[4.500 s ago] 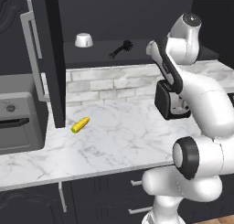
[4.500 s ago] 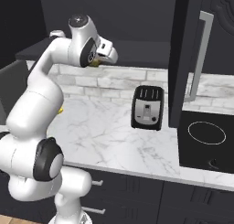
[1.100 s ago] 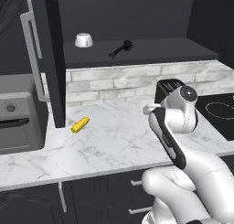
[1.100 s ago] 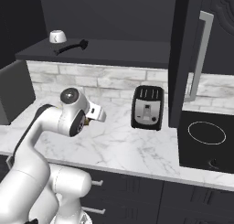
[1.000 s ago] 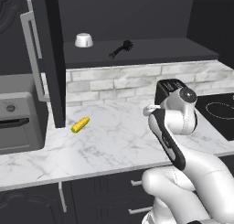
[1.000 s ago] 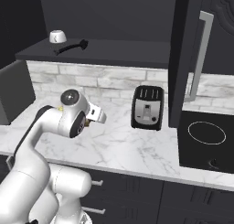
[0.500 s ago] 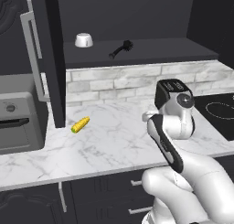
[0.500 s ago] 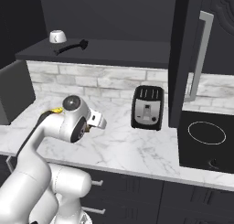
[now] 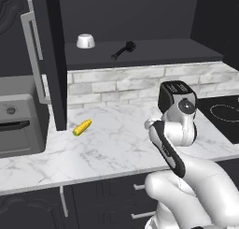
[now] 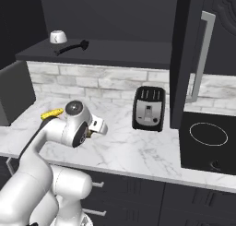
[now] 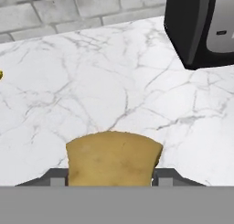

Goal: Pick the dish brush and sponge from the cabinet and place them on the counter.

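Between my fingers sits the sponge (image 11: 113, 158), clamped by my gripper (image 11: 111, 176) low over the counter (image 11: 105, 90), seemingly just above the marble. Beyond it stands the toaster (image 11: 201, 26); the dish brush (image 9: 123, 49) lies in the cabinet (image 9: 140, 53).

The white arm rises from the lower left and folds low over the counter (image 10: 138, 151), its wrist near the front edge. The gripper (image 10: 90, 133) sits tucked behind the wrist; a small tan patch shows there, too hidden to identify, and how the jaws stand cannot be made out. A corn cob (image 10: 51, 113) lies on the marble just left of the wrist. A black toaster (image 10: 149, 108) stands upright toward the brick backsplash. On the cabinet (image 10: 110, 52) shelf above, the dish brush (image 10: 72, 47) lies beside a small white bowl (image 10: 58, 36). An open cabinet door (image 10: 186, 59) with a silver bar handle hangs right of the toaster. A black cooktop (image 10: 207, 142) occupies the far right.
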Tool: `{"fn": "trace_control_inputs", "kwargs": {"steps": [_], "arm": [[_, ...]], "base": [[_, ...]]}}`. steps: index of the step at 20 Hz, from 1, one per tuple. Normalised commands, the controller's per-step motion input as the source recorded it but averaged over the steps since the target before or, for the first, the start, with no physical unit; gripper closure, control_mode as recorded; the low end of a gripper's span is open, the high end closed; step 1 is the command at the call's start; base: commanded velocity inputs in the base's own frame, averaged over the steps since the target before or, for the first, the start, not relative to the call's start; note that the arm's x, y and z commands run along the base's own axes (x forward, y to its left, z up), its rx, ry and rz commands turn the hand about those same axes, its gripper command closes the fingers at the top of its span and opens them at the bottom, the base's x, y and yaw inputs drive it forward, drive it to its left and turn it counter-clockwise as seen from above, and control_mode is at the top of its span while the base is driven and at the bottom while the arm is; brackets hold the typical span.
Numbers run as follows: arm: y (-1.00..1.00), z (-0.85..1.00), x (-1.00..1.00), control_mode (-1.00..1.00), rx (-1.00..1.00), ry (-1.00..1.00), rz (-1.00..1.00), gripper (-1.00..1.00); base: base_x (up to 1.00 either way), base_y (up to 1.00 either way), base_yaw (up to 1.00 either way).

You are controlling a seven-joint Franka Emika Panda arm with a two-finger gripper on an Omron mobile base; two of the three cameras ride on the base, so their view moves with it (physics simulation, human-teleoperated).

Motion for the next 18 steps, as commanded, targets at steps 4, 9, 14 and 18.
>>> {"fn": "trace_control_inputs", "kwargs": {"steps": [4, 9, 14, 18], "arm": [[0.00, -0.20, 0.01, -1.00, 0.00, 0.00, 0.00, 1.00], [0.00, -0.24, 0.05, -1.00, 0.00, -0.01, 0.00, 1.00], [0.00, -0.26, 0.10, -1.00, 0.00, -0.01, 0.00, 1.00], [0.00, -0.36, 0.03, -1.00, 0.00, -0.02, 0.00, 1.00]], "base": [[0.00, 0.00, 0.00], [0.00, 0.00, 0.00], [0.00, 0.00, 0.00], [0.00, 0.00, 0.00]]}}
